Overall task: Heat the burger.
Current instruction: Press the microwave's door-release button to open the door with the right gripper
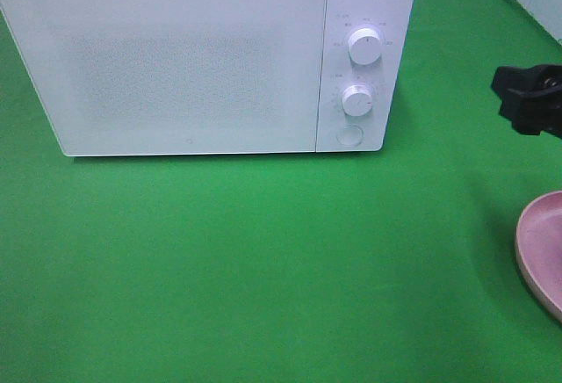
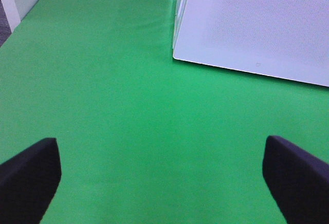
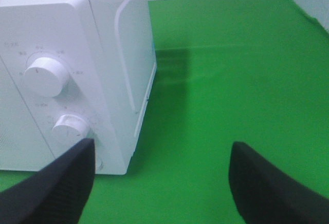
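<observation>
Microwave stands on the green bench, door shut, two knobs on its right panel. Burger not visible in any view. Pink plate sits cut off at the bench's right edge. Left gripper: jaws spread wide, nothing between, near the microwave's front. Right gripper: jaws spread, nothing between, beside the microwave's knob side.
</observation>
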Robot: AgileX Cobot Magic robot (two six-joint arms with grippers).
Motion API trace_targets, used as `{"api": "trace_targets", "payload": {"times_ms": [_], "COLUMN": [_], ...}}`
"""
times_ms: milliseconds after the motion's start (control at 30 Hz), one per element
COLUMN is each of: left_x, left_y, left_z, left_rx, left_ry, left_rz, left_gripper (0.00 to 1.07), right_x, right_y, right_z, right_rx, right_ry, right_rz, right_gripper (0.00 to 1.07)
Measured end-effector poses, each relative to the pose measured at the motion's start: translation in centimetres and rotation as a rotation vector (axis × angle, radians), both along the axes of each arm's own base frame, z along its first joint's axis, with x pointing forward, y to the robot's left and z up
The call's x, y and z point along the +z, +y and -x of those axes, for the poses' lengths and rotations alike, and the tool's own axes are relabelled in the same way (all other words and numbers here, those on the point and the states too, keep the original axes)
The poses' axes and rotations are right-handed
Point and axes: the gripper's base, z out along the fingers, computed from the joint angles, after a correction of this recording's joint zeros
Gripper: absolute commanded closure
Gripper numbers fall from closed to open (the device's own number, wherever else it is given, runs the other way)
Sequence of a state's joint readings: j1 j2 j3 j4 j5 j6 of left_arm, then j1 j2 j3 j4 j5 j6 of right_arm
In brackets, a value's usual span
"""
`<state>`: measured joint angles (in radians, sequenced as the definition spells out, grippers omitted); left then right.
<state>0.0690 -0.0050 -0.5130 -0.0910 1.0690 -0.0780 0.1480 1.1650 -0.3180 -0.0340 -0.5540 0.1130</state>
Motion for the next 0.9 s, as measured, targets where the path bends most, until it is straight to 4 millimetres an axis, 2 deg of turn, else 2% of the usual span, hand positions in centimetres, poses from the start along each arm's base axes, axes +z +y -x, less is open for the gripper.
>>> {"api": "trace_targets", "payload": {"times_ms": [167, 233, 367, 600, 667, 900], "left_x": [0.0, 0.0, 0.0, 0.0, 0.0, 0.0], "left_y": [0.0, 0.0, 0.0, 0.0, 0.0, 0.0], "left_z": [0.0, 0.0, 0.0, 0.0, 0.0, 0.0], "left_rx": [0.000, 0.000, 0.000, 0.000, 0.000, 0.000], "left_ry": [0.000, 0.000, 0.000, 0.000, 0.000, 0.000], "left_rz": [0.000, 0.000, 0.001, 0.001, 0.001, 0.001], "left_gripper": [0.07, 0.07, 0.07, 0.07, 0.07, 0.07], "right_x": [-0.9, -1.7, -2.5, -3.4, -4.1, -5.2], "right_y": [1.9, 3.8, 5.3, 6.7, 7.7, 9.3], "right_z": [-0.2, -0.2, -0.3, -0.1, 0.4, 0.8], "right_rx": [0.068, 0.106, 0.110, 0.066, 0.031, 0.065], "right_ry": [0.009, -0.002, -0.032, -0.064, -0.069, -0.033], "right_rz": [0.057, 0.117, 0.202, 0.260, 0.254, 0.249], "right_gripper": [0.37, 0.37, 0.37, 0.37, 0.37, 0.37]}}
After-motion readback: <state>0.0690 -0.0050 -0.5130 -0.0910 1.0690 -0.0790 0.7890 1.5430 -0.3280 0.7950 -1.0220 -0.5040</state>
